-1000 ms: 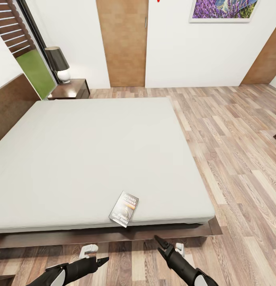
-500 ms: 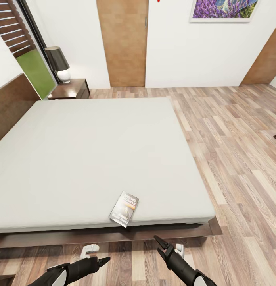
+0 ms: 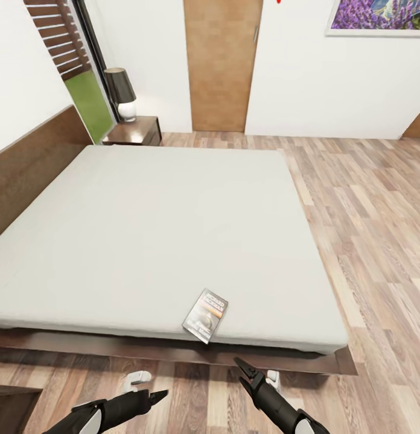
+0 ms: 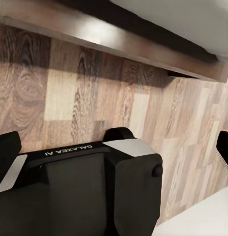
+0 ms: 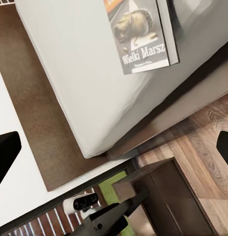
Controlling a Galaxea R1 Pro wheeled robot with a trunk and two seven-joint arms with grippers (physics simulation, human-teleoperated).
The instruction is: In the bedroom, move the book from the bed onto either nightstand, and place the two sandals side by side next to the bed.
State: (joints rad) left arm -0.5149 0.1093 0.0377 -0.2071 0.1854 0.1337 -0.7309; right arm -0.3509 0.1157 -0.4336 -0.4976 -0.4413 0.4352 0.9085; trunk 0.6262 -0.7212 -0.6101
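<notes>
The book [image 3: 205,315] lies flat on the pale mattress of the bed [image 3: 162,229], close to its near edge; its dark cover also appears in the right wrist view [image 5: 141,34]. A dark nightstand [image 3: 134,130] stands at the far side of the bed beside the headboard. My left gripper [image 3: 159,396] hovers low over the floor in front of the bed frame, open and empty, with its fingers [image 4: 6,147] wide apart. My right gripper [image 3: 241,366] is open too and points at the bed edge just below the book. The sandals are out of view.
A black-shaded lamp [image 3: 120,93] sits on the nightstand. A tan door [image 3: 221,66] is in the far wall. Wood-plank floor [image 3: 379,229] runs along the bed's right side. A dark wooden corner [image 3: 11,404] juts in at the near left.
The whole picture has shifted, so the camera has moved; bed, door and book sit further right in view. Both arms hold the same pose.
</notes>
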